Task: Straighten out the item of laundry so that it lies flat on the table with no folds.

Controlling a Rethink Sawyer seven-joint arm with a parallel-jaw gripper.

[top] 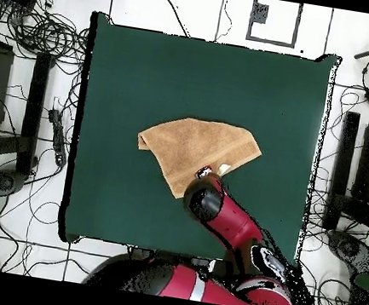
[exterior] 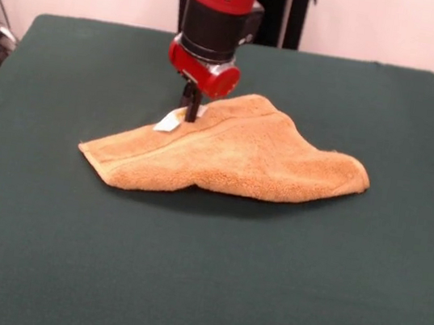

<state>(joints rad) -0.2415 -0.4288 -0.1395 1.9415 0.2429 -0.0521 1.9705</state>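
The orange-tan towel lies folded over itself on the dark green table, in a rough triangle with a raised fold across its middle. Its small white tag sticks out at the far edge. My gripper comes straight down onto that far edge, right beside the tag, its dark fingers close together where they meet the cloth. In the overhead view the towel lies mid-table and the gripper sits at its edge nearest the robot's base, mostly hidden under the arm.
The red and black arm reaches in from the base over the near table strip in the overhead view. Cables and stands lie on the floor round the table.
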